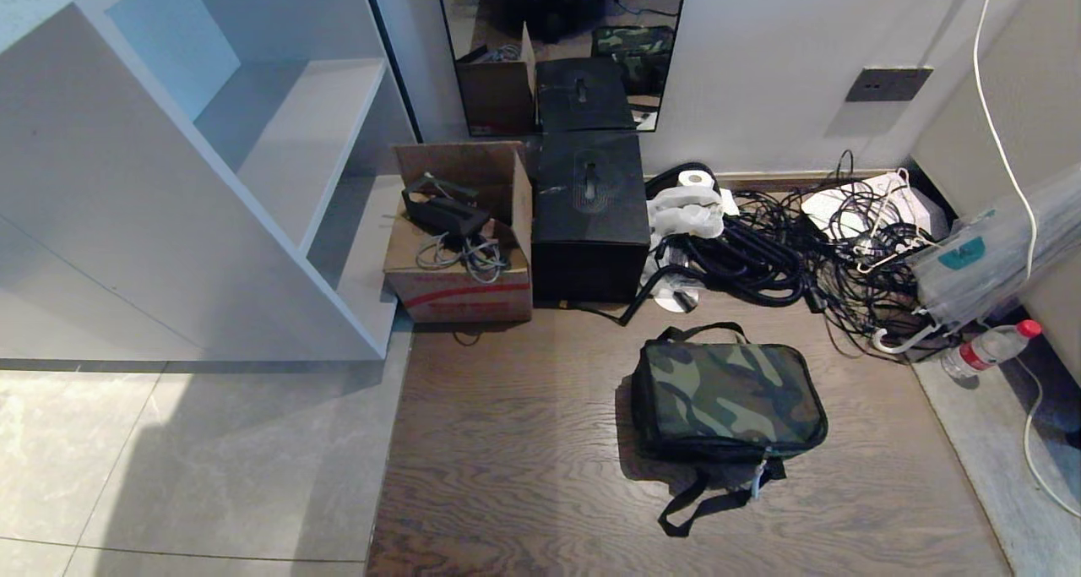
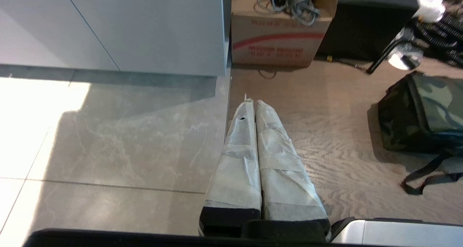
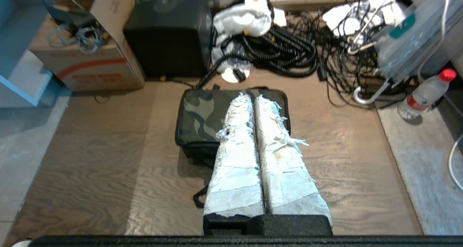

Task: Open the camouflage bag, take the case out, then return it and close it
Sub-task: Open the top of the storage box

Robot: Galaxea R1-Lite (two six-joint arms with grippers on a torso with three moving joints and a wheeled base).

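While the bag [image 1: 728,400] lies zipped on the floor, both end effectors, left [image 2: 252,101] and right [image 3: 251,94], hang clenched and empty (well above it); the right should descend to the front zipper pull [image 1: 762,472].

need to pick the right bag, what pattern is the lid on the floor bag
Green, brown and black camouflage on the camouflage bag lid; clearest in the head view.

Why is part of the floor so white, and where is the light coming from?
Left wrist view: sunlight washes out the floor tiles to near white, with a hard shadow edge beside it. Head view: the same sunlit patch, softer; the camouflage bag throws its shadow leftward, so light arrives from the right. Right wrist view: evenly lit, with only a dim shadow left of the bag.
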